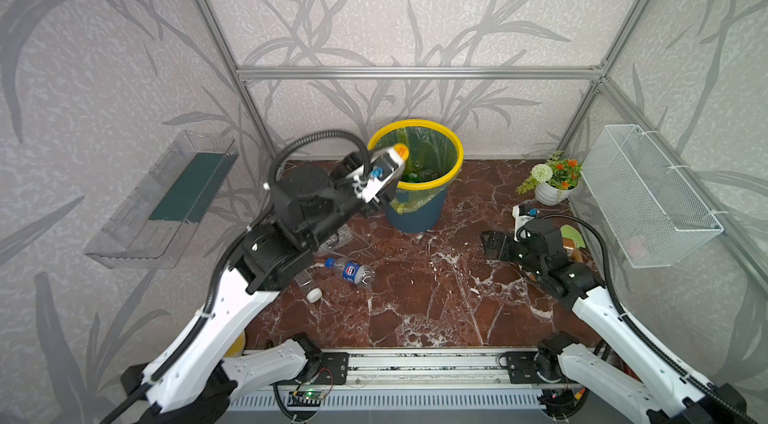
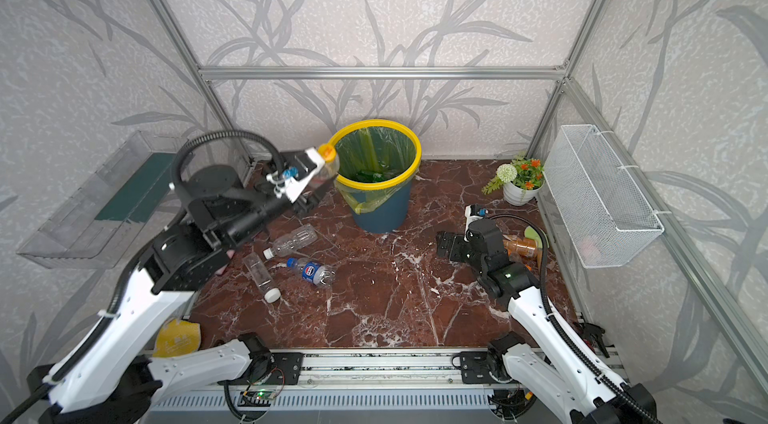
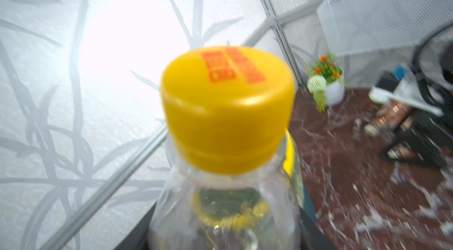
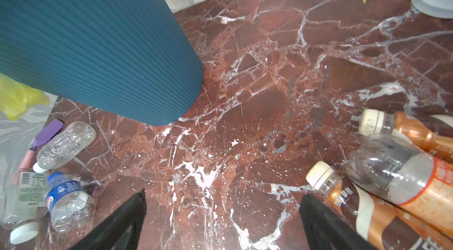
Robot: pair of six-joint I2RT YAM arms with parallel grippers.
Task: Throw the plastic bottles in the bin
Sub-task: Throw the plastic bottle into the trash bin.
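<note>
Both top views: left jaws clamping yellow-capped bottle [image 1: 400, 149] at bin [image 1: 415, 214] rim. Right wrist view alone showing cream caps on brown bottles [image 4: 365, 212], beside gaping right jaws.

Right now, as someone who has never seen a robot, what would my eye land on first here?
The bright yellow rim of the blue bin standing at the back, and right at it a yellow-capped bottle gripped by the left end effector. Next, the empty bottles lying on the red marble floor, such as a blue-labelled bottle in front of the bin.
</note>
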